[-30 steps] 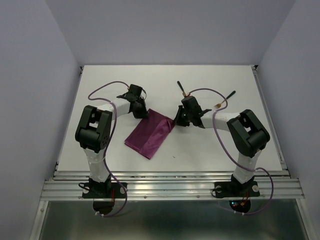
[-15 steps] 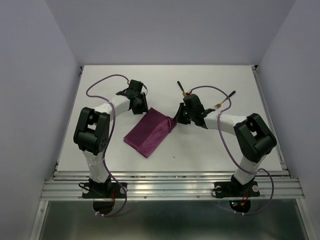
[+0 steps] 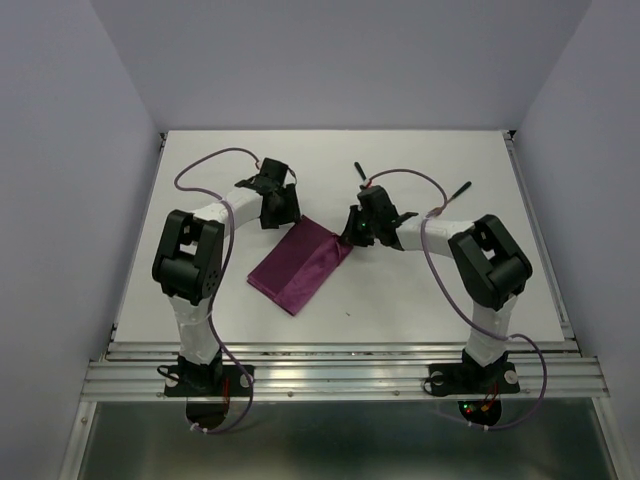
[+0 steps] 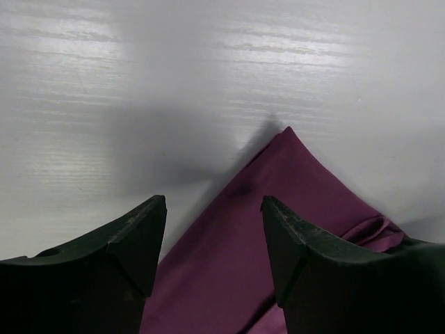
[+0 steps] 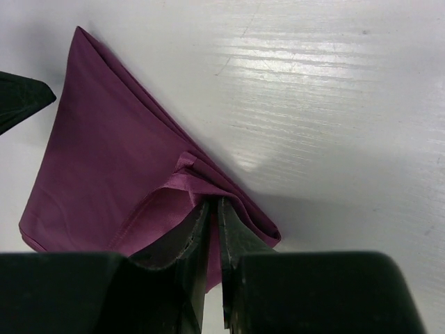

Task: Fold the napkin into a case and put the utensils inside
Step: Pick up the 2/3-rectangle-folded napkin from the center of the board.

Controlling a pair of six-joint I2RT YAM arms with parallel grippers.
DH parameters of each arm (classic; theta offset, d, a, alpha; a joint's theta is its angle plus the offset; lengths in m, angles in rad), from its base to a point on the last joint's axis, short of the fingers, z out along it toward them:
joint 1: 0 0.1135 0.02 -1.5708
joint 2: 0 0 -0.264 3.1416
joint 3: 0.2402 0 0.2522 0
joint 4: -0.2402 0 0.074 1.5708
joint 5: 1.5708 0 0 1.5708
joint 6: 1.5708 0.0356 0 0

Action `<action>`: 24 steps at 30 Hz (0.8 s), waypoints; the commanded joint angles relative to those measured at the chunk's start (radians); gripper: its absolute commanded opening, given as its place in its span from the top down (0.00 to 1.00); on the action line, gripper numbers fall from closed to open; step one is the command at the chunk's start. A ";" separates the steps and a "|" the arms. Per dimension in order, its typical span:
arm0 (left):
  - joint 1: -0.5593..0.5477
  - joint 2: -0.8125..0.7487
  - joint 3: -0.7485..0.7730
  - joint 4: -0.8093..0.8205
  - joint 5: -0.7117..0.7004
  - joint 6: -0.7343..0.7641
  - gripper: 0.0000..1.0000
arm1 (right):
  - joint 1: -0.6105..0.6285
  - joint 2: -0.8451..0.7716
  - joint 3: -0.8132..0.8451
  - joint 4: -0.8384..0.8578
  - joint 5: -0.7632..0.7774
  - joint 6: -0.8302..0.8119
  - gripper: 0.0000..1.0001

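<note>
The magenta-purple napkin [image 3: 300,265] lies folded into a slanted rectangle at the table's middle. My left gripper [image 3: 283,211] hovers at its far corner, jaws open and empty, with the cloth [image 4: 229,264] flat between and below the fingertips. My right gripper [image 3: 351,233] sits at the napkin's right corner, shut on a raised fold of the cloth [image 5: 111,153]. The gripper's tips [image 5: 213,205] pinch the upper layer, which lifts into a ridge. Two utensils with black handles lie behind the right arm, one [image 3: 360,173] near the wrist, the other [image 3: 460,187] further right.
The white table [image 3: 420,300] is bounded by a raised rail along its right side [image 3: 540,230] and a metal frame at the front [image 3: 340,365]. Purple cables loop over both arms. A left fingertip [image 5: 21,97] shows in the right wrist view.
My left gripper has opened and let go of the napkin's far corner. The right gripper has kept its pinch and shifted slightly left with the cloth.
</note>
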 commanded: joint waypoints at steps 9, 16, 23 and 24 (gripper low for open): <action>-0.001 0.066 0.021 -0.039 0.001 0.047 0.47 | 0.007 0.075 0.036 0.001 -0.013 0.009 0.85; -0.001 0.070 0.013 -0.032 0.089 0.060 0.59 | 0.007 0.077 0.040 0.002 -0.001 0.029 0.85; -0.001 0.098 0.030 -0.031 0.158 0.064 0.85 | 0.007 0.077 0.048 0.001 0.020 0.065 0.86; -0.001 0.101 0.034 -0.031 0.166 0.066 0.94 | 0.007 0.075 0.049 0.001 0.023 0.072 0.86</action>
